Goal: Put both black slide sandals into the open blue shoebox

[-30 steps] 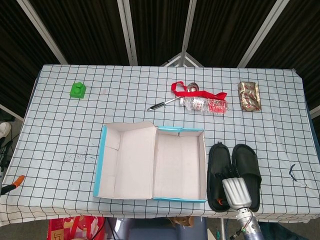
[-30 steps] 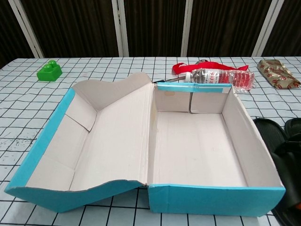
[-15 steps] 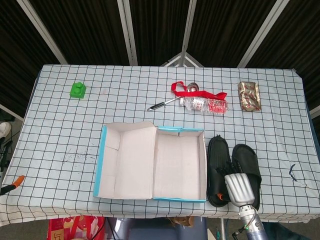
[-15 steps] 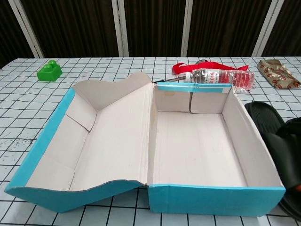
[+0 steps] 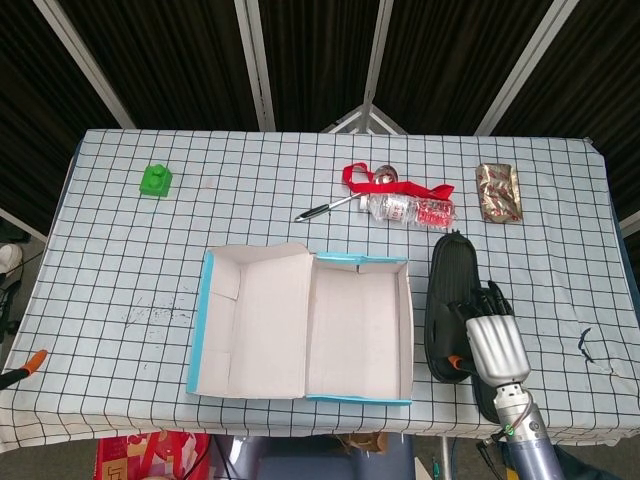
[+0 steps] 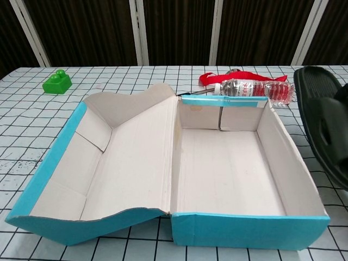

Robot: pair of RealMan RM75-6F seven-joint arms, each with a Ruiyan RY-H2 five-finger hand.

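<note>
- One box [image 5: 355, 330] lies open on the table [image 5: 120, 260], lid flap spread to its left and nothing inside; we judge the task is at the first carry.
- One sandal [image 5: 450, 300] is up off the cloth in our right hand [image 5: 492, 345], fingers closed on its strap; in the chest view it hangs tilted just right of the box wall.
- The other sandal [image 5: 488, 400] shows only as a dark tip on the table under that wrist.
- Next, we think, the held sandal has to travel left over the wall, then come down flat inside.
- The left hand just shows at the left edge of the head view.
- The bottle [image 5: 410, 210] has a red label, but we cannot read it.
</note>
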